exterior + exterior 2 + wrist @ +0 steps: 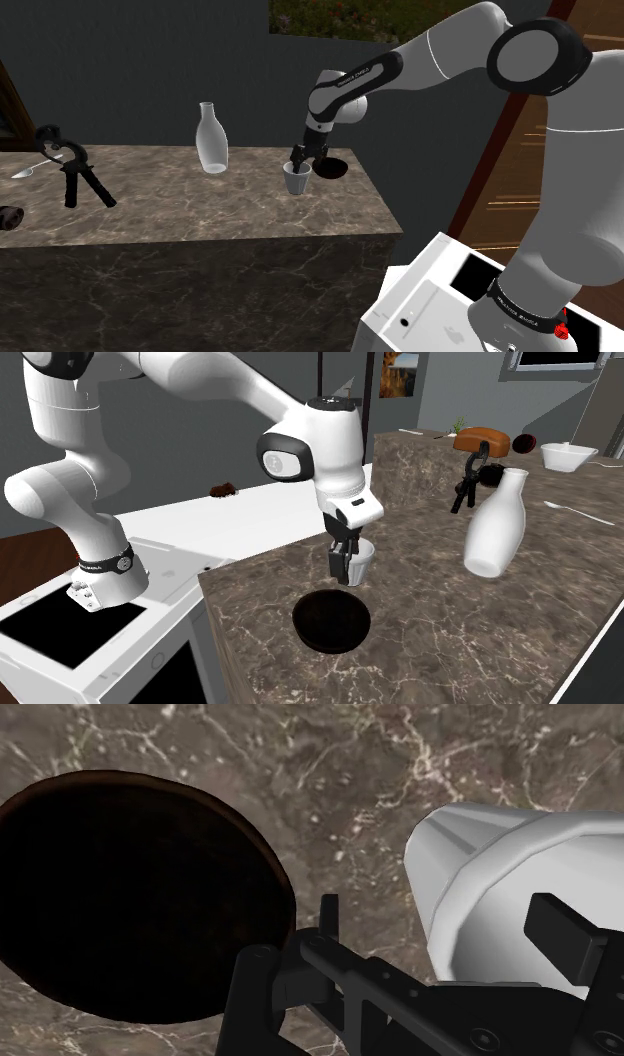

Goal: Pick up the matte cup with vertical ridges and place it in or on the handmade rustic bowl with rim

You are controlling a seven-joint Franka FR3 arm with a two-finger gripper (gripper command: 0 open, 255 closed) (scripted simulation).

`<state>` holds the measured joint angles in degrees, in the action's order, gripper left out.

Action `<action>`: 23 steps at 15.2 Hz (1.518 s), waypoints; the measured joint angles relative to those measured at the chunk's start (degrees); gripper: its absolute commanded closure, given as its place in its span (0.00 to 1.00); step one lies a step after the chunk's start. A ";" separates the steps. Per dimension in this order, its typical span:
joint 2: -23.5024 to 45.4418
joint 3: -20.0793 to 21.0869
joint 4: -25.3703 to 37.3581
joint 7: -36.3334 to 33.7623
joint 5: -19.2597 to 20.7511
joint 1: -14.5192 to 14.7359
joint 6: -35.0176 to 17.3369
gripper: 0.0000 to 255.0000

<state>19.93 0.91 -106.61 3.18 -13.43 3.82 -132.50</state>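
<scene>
A small white cup (297,180) (362,560) (490,864) stands upright on the marble counter (200,215), close to its end by the stand. A dark brown round bowl (333,170) (331,620) (130,894) lies right beside it, a little apart. My black gripper (300,163) (347,564) (445,919) is down at the cup and open. One finger (328,919) stands outside the cup wall on the bowl's side, and the other finger (565,929) shows over the cup's mouth. The fingers do not clasp the cup.
A white bottle (211,140) (495,527) stands farther along the counter. Beyond it lie a black hinged tool (75,178) (468,482), a spoon (30,168) (575,510) and a white bowl (568,455). The counter's edge runs close beside the dark bowl, with the white stand (440,300) below.
</scene>
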 measured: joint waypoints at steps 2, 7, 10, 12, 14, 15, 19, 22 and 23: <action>0.05 0.01 -0.01 0.00 -0.01 0.01 -0.08 0.00; 0.06 0.01 -0.02 0.00 -0.01 0.01 -0.10 1.00; 0.04 -0.01 0.01 0.00 -0.01 0.00 -0.11 1.00; 0.04 -0.01 0.04 0.00 -0.01 0.00 -0.11 1.00; 0.04 -0.01 0.03 0.00 -0.01 0.00 -0.14 1.00; 0.04 -0.01 0.02 0.01 -0.02 -0.01 -0.16 1.00; -0.72 -0.08 0.39 -0.23 0.17 -0.01 1.06 1.00; -1.76 -0.16 1.29 -0.78 0.49 0.07 2.95 1.00; -2.06 -0.22 1.70 -0.79 0.57 -0.02 3.68 1.00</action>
<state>17.87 0.68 -104.91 2.39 -12.87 3.80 -128.82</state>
